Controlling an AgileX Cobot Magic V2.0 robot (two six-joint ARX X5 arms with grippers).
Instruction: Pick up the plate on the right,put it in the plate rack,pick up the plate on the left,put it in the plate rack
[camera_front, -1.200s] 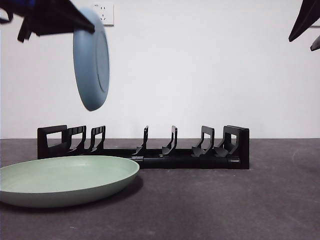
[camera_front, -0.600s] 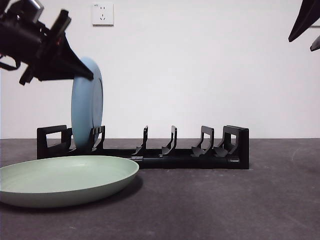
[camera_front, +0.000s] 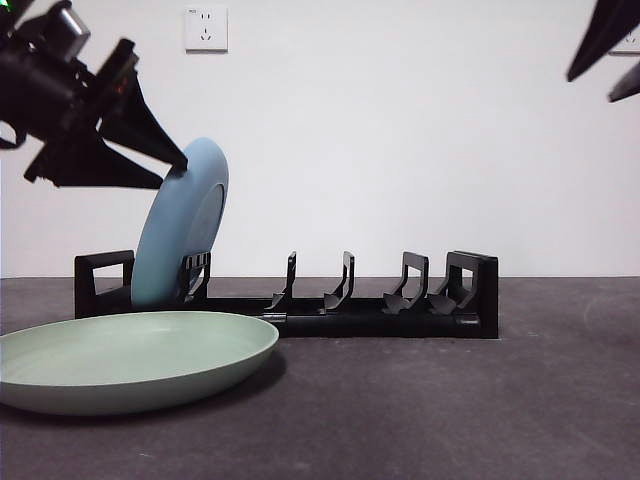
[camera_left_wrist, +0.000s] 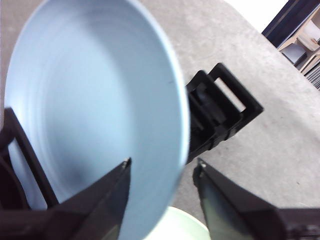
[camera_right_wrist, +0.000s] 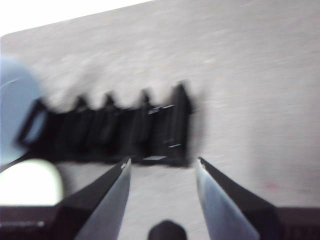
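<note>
Blue plate (camera_front: 183, 225) is seen tilted in the rack (camera_front: 290, 298), rim between the parted left gripper (camera_left_wrist: 161, 172) jaws (right gripper idle, spread).

Front view: low, level across surface (camera_front: 480, 400), close. Wrist views: looking down over pincers. All share plate rack (camera_front: 330, 300), blue plate (camera_left_wrist: 95, 115).
</note>
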